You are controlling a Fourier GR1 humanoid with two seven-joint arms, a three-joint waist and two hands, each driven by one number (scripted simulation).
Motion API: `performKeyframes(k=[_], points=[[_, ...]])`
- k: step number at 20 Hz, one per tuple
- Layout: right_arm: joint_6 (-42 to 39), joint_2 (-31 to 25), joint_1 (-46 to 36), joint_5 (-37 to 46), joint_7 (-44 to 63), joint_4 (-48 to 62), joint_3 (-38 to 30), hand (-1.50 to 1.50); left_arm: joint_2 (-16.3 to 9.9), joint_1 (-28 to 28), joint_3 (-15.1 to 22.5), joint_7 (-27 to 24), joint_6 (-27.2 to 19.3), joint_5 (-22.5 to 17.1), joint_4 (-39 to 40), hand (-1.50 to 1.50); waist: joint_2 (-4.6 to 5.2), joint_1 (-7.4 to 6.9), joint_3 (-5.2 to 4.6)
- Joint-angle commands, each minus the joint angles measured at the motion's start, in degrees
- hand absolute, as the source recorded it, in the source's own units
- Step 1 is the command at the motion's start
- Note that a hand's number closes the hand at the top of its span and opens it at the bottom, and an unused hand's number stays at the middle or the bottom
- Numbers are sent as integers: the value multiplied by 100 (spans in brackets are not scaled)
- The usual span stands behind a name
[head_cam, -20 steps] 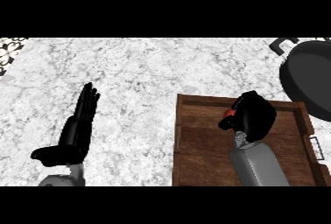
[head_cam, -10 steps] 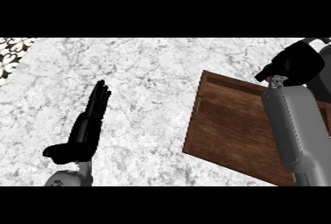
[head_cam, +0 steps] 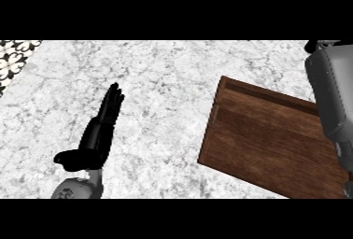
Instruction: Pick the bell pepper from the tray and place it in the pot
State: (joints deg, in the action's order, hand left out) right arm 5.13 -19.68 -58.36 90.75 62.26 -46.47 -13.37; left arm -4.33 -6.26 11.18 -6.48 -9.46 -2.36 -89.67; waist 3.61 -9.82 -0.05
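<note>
The wooden tray (head_cam: 269,140) lies tilted across the right half of the head view, and its visible surface is bare. No bell pepper or pot shows in this frame. My right forearm (head_cam: 331,93) runs up the right edge. Only a black sliver of the right hand (head_cam: 316,45) shows at the top right corner, so whatever it holds is hidden. My left hand (head_cam: 96,135) rests open at the lower left, fingers straight and pointing up, well apart from the tray.
White marbled counter (head_cam: 172,79) fills the middle and left. A patterned black-and-white patch (head_cam: 14,58) sits at the top left corner.
The view has swung left, so the tray slid right and the pot is hidden behind my right forearm. My right hand rose from the tray toward the top right until almost out of view. The left hand stays still.
</note>
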Motion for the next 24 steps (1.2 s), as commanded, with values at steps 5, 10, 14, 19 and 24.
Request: performKeyframes(k=[5,10,14,19,24], points=[[555,-150,-581,691,1214,1130,-385,150,150,-9,47,40,-238,158,67,0,-60,184,13],[547,-422,-845,937,1325,1600,-681,150,-43,59,-128,47,-86,26,26,0,-105,277,12],[783,-574,-795,1019,1254,1890,-917,150,51,303,-124,-187,-163,49,125,0,-156,428,13],[1113,-820,-601,1100,1159,2198,-1189,150,-161,391,-323,-190,44,-137,41,0,-183,495,14],[1459,-945,-511,857,751,2442,-1567,150,44,259,-284,36,-279,20,7,0,-228,632,19]])
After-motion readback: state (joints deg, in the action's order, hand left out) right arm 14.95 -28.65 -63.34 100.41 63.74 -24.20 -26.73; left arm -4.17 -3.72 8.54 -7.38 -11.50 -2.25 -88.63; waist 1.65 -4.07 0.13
